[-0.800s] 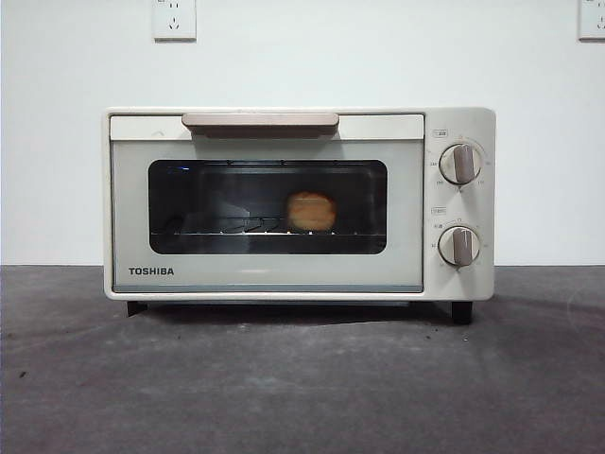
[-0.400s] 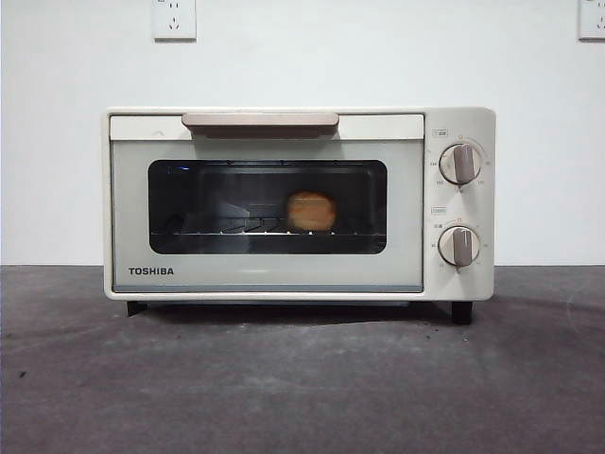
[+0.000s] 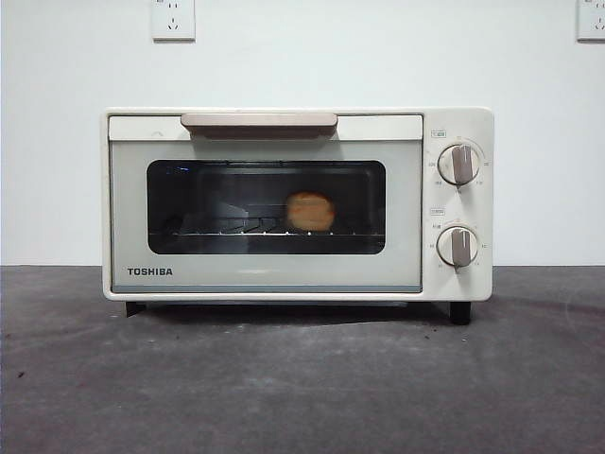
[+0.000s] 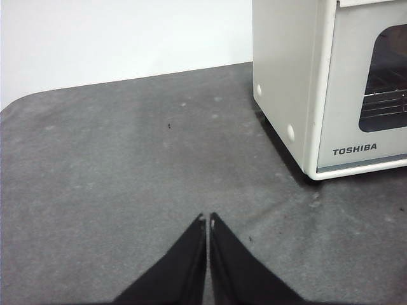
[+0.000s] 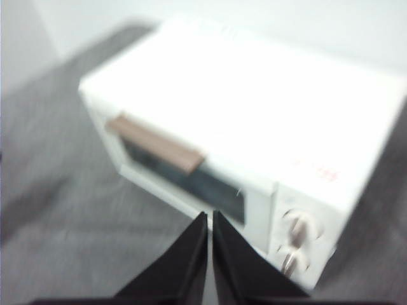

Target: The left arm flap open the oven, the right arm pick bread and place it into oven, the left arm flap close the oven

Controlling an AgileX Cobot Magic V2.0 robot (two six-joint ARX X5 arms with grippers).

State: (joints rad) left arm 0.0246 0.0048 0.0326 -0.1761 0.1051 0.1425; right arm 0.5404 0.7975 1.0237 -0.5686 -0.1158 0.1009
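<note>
Only the right gripper moved over the last second: the cream-white TOSHIBA toaster oven (image 3: 298,203) stayed shut on the golden-orange bun (image 3: 310,211), and the left gripper (image 4: 208,219) and right gripper (image 5: 209,216), both closed and empty, hung clear, so the task appeared complete.

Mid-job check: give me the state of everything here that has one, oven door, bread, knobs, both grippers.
Cream-white TOSHIBA toaster oven: door shut, standing on the dark table.
Golden-orange bread bun: inside, resting on the wire rack, seen through the glass.
Two round knobs: pointers upright.
Black left gripper: shut, empty, beside the oven.
Black right gripper: shut, empty, above the oven.
</note>
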